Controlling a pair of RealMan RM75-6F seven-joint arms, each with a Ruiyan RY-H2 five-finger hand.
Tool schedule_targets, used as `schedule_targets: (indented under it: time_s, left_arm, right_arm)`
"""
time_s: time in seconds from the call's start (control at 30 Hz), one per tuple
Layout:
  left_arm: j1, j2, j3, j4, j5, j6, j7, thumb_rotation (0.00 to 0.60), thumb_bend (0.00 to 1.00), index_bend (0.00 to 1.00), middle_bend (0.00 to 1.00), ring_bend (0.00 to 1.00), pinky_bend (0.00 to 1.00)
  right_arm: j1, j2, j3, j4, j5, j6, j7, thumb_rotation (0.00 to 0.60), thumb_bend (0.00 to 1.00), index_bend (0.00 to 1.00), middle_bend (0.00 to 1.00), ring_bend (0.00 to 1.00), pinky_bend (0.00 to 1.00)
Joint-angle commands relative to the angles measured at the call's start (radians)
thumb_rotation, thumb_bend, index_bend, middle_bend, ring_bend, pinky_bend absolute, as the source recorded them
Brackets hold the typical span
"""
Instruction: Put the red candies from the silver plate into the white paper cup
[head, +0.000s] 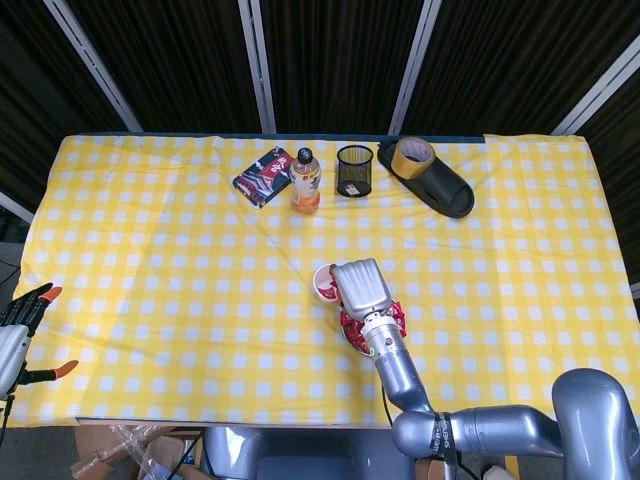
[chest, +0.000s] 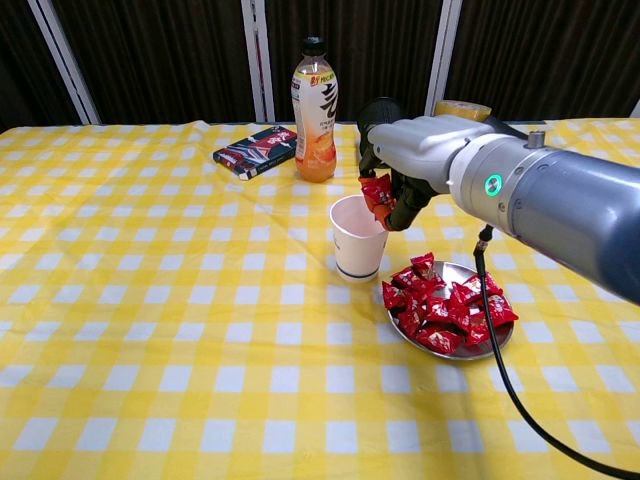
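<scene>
At the lower left edge of the head view we see the left robot hand (head: 18, 325), its fingers spread apart and gripping nothing. At the lower right of centre in the chest view, the silver plate (chest: 448, 349) rests on the bench (chest: 150, 300) and carries a pile of red candies (chest: 445, 303). Just left of the plate stands the white paper cup (chest: 360, 235), upright; in the head view we see red candy already inside it. The right robot hand (chest: 415, 160) sits above the cup's right rim, fingers curled around one held candy (chest: 378, 194), which hangs just over the cup's opening. Farther back, toward the upper centre of the frame, we note an orange drink bottle (chest: 314, 98), a dark packet (chest: 256, 151) to its left, a black mesh holder (head: 354, 170), and a tape roll (head: 412, 154) on a black object.
</scene>
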Motion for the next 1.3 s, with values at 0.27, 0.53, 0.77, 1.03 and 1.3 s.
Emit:
schedule_targets:
  time_s: [0.27, 0.53, 0.77, 1.03, 1.3]
  left_arm:
    - [0.000, 0.000, 0.000, -0.002, -0.002, -0.001, 0.002, 0.600, 0.02, 0.00, 0.00, 0.00, 0.00]
    - [0.000, -0.001, -0.001, -0.001, -0.002, 0.001, 0.002, 0.600, 0.02, 0.00, 0.00, 0.00, 0.00]
    - [0.000, -0.001, -0.001, -0.001, -0.002, 0.002, 0.002, 0.600, 0.02, 0.00, 0.00, 0.00, 0.00]
    - [0.002, -0.003, 0.000, 0.003, 0.004, 0.010, 0.009, 0.600, 0.02, 0.00, 0.00, 0.00, 0.00]
    - [0.006, -0.009, -0.005, 0.002, -0.001, 0.021, 0.021, 0.600, 0.02, 0.00, 0.00, 0.00, 0.00]
  right_arm:
    - [0.020, -0.030, -0.013, 0.046, -0.001, -0.010, 0.030, 0.600, 0.56, 0.45, 0.97, 1.00, 0.95]
    - [0.022, -0.033, -0.018, 0.051, -0.019, 0.006, 0.044, 0.600, 0.50, 0.34, 0.97, 1.00, 0.95]
    - [0.009, -0.014, -0.032, 0.011, -0.055, 0.036, 0.055, 0.600, 0.48, 0.31, 0.97, 1.00, 0.95]
    - [-0.043, 0.052, -0.107, -0.114, -0.141, 0.105, 0.045, 0.600, 0.42, 0.31, 0.97, 1.00, 0.95]
    - [-0.122, 0.103, -0.241, -0.191, -0.231, 0.127, 0.070, 0.600, 0.40, 0.31, 0.97, 1.00, 0.95]
